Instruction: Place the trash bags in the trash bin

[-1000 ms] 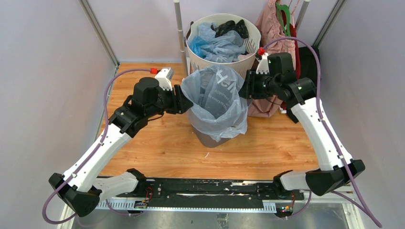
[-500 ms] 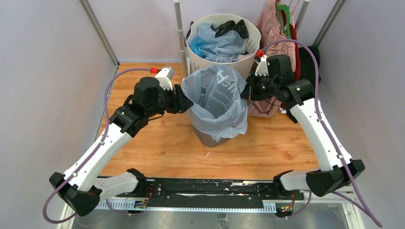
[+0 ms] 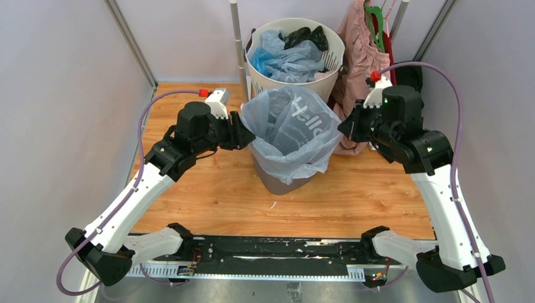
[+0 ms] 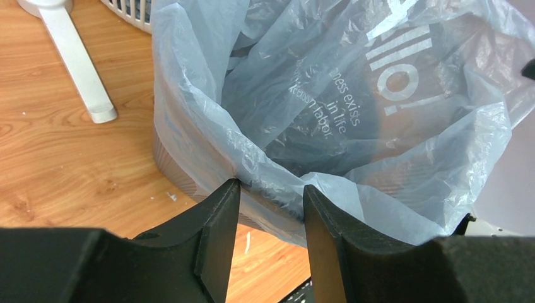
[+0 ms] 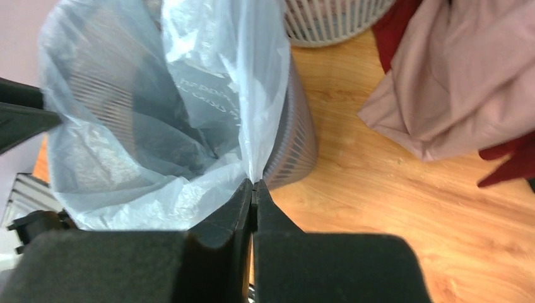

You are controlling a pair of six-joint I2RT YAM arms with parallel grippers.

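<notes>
The pale blue trash bag point(image 3: 287, 132) sits inside the dark mesh trash bin point(image 3: 276, 182) mid-floor, its mouth draped over the near and left rim. The right edge looks not yet folded over: the right gripper point(image 5: 254, 192) is pinched tight on it, drawing it rightward. The left gripper point(image 4: 268, 208) straddles the left rim, fingers apart. The white slotted basket point(image 3: 331, 69) stands just behind and the pink garment point(image 3: 359, 44) hangs far right. Bare wooden floor point(image 3: 208, 189) lies near and left.

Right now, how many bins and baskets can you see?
2: the grey mesh trash bin in the middle, under the pale blue trash bag, and the white slotted basket behind it.
</notes>
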